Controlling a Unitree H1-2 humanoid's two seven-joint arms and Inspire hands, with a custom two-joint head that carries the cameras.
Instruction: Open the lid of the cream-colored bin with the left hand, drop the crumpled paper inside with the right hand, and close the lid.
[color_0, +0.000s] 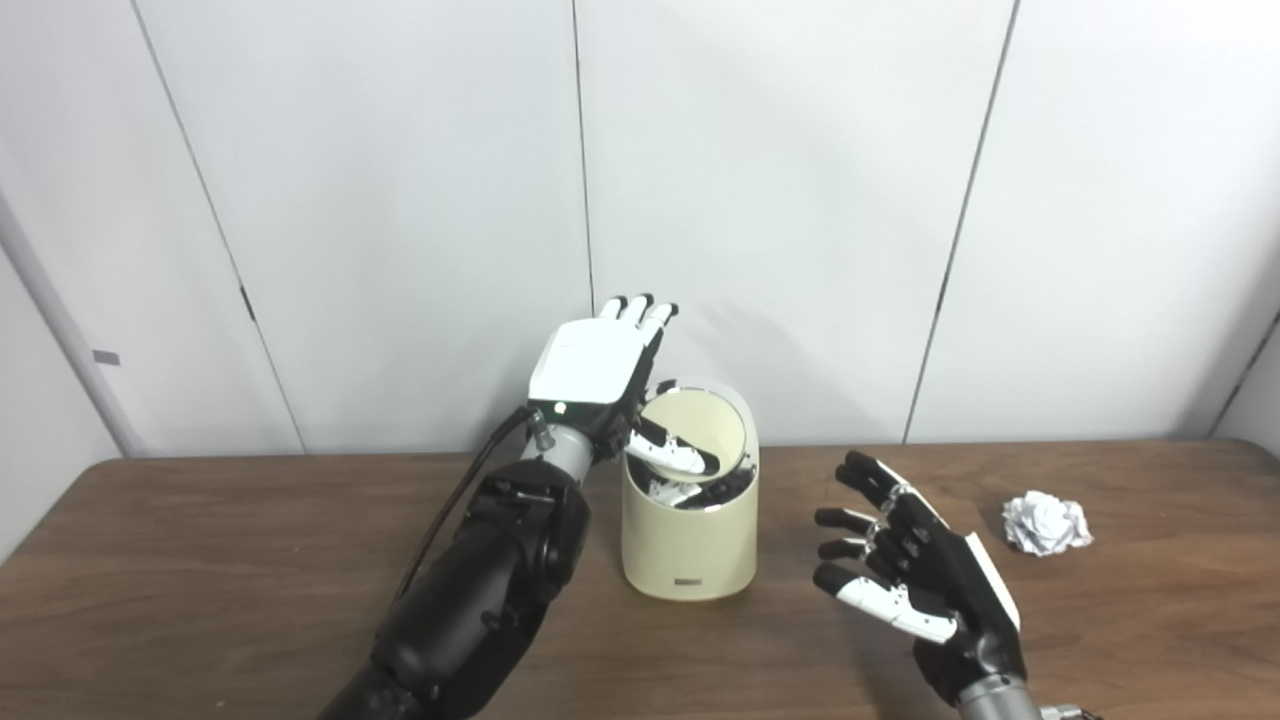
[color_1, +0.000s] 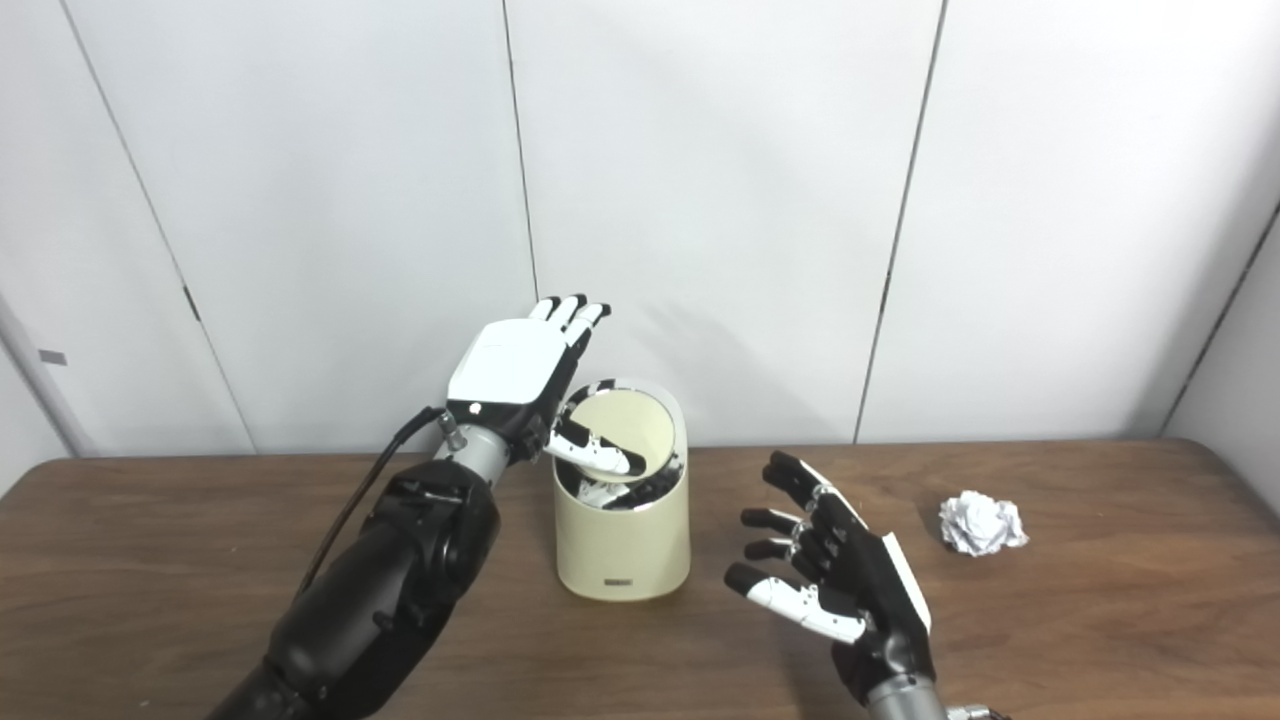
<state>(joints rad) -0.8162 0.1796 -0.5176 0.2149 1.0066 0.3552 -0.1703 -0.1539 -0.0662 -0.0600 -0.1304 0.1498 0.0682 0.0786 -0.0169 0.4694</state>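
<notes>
Left eye view: lid up on the bin, paper not yet picked up.

Nearest, the right hand (color_0: 925, 580) hovers over the wooden counter (color_0: 200, 570) with its fingers (color_0: 880, 600) spread and released, holding nothing. The crumpled paper (color_0: 1046, 522) lies on the counter to its right, well apart from it and from the bin. Farther back, the cream-colored bin (color_0: 688, 535) stands upright with its round lid (color_0: 700, 420) tilted up. The left hand (color_0: 595, 372) is raised at the bin's left rim, fingers extended, thumb reaching across the opening; whether it presses the lid I cannot tell. To do this step well, the left hand should probably keep the lid propped steady while the right swings out to the paper, closes gently around it, and carries it above the opening before letting go.
</notes>
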